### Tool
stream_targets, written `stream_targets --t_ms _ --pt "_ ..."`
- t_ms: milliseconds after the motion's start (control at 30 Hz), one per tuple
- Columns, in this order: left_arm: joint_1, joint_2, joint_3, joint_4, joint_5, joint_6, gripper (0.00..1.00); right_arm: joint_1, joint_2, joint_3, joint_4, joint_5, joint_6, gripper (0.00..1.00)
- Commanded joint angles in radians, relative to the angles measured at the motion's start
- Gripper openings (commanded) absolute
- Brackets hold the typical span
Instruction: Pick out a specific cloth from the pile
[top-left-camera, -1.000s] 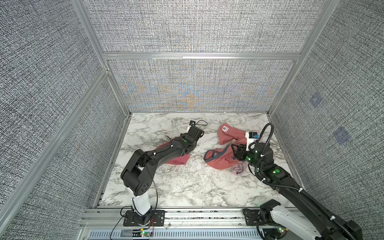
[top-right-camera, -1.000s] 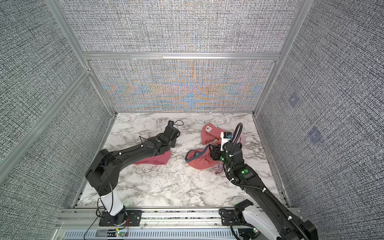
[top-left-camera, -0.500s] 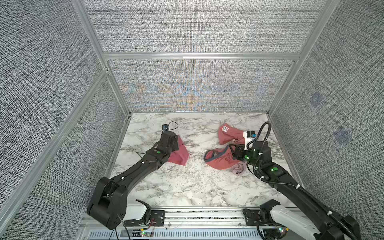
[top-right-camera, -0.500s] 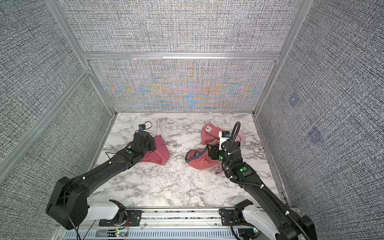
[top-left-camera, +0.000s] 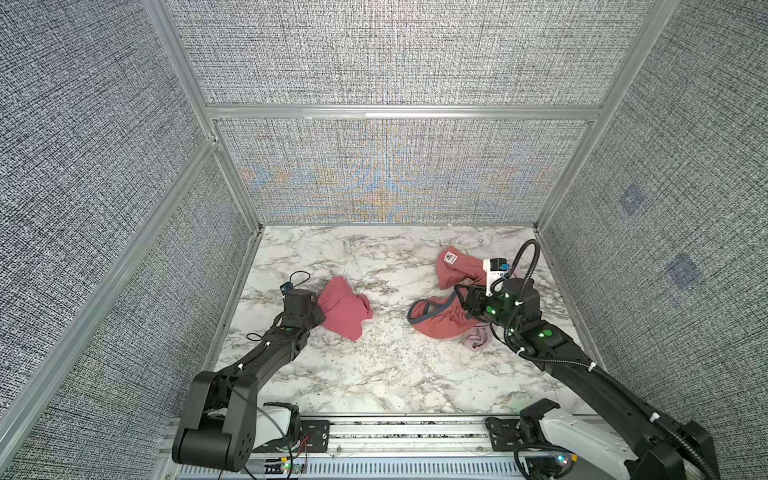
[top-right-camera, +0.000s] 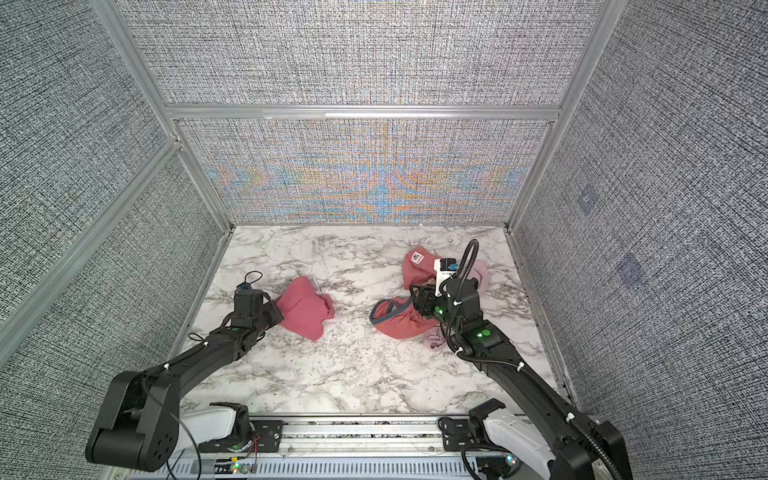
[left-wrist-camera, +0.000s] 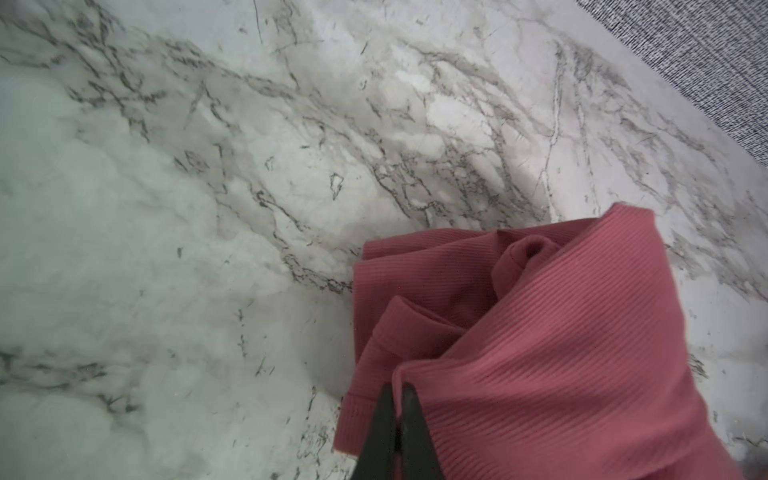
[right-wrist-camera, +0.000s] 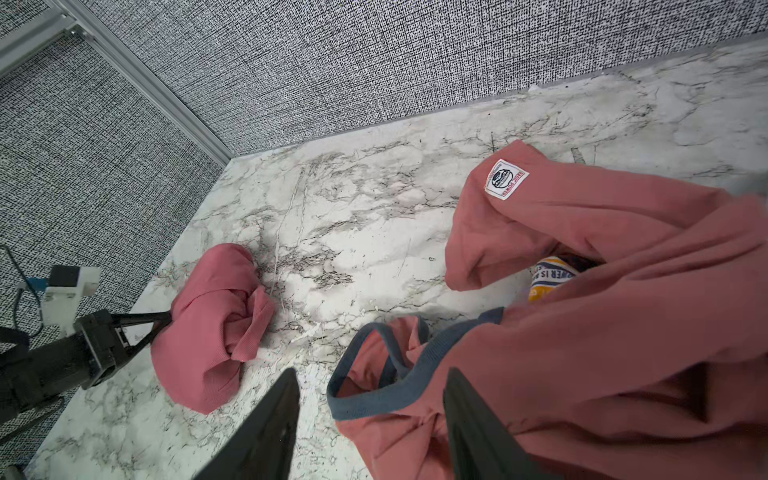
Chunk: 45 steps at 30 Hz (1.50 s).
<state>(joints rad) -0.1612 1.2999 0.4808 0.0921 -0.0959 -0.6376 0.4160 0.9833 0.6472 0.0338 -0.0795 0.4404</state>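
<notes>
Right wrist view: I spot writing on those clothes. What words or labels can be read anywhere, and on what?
"BASIC POWER", as best it reads: white patch on a salmon-red garment in the pile.
"WER IS M", cut off: yellow, white and blue print tucked between folds.
Patch emblem's fine lettering: too small to read.
Dark marks on the white camera mount in a top view: too blurred.

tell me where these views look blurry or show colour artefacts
In both top views, rainbow moiré ripples over the grey woven back wall; in the left wrist view, the white marble tabletop looks hazy while the plain salmon-red ribbed cloth is sharp; in the right wrist view, the black right gripper is soft-edged near the lens, the white patch crisp.
</notes>
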Motion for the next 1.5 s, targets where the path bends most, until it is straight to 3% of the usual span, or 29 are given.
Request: stream_targets --t_ms 0,400,700,767,833,900,1267,1467 --pt "0.012 0.056 0.004 0.084 0.034 -0.028 0.0 0.0 -0.004 0.006 0.015 0.0 0.011 0.57" --pt "0.02 0.255 0.045 0.161 0.108 -0.043 0.0 0.0 0.017 -0.009 0.0 0.026 0.017 0.57" --pt "0.021 0.204 0.084 0.096 0.102 -0.03 0.0 0.0 0.023 -0.018 0.008 0.037 0.0 0.57" --pt "0.022 0.17 0.083 0.074 0.087 -0.036 0.15 -0.001 0.024 -0.014 0.003 0.049 -0.006 0.57" --pt "0.022 0.132 0.081 0.045 0.072 -0.037 0.38 -0.002 0.026 0.006 -0.018 0.051 -0.022 0.57" --pt "0.021 0.095 0.08 0.02 0.056 -0.03 0.47 -0.002 0.022 0.016 -0.033 0.062 -0.039 0.57" --pt "0.022 -0.169 0.146 -0.173 -0.04 0.123 0.52 -0.043 -0.076 0.042 -0.139 0.197 -0.132 0.62" --pt "0.021 -0.334 0.059 -0.035 -0.075 0.258 0.53 -0.13 -0.095 0.037 -0.159 0.208 -0.138 0.64"
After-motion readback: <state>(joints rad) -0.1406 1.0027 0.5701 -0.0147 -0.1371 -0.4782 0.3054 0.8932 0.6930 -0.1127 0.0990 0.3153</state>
